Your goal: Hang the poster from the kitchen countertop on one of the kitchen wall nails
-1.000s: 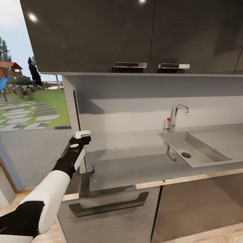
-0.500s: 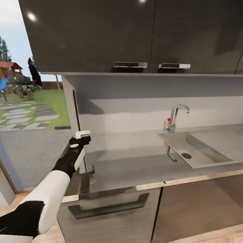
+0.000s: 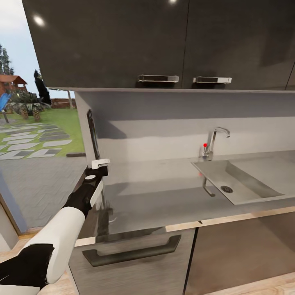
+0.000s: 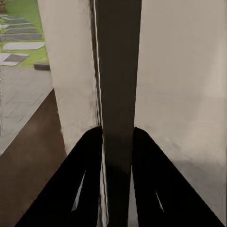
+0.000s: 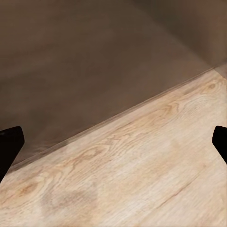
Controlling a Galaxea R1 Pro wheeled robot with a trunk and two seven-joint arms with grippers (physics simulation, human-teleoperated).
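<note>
My left claw (image 3: 99, 167) is pinched on the thin black-framed poster (image 3: 93, 137), which I hold edge-on and upright at the far-left end of the long grey brushed-metal counter (image 3: 164, 192), just beside the pale side wall (image 3: 83, 119); in the left wrist view both dark fingers (image 4: 85, 175) press against the poster's (image 4: 118, 94) dark edge. The built-in rectangular sink (image 3: 235, 184) to the right holds nothing but its drain, with the curved chrome faucet (image 3: 213, 141) behind it. My right claw (image 5: 113, 142) is spread wide over the light wooden floor (image 5: 142, 179).

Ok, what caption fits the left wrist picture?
Left gripper fingers clamp the edge-on poster upright.
</note>
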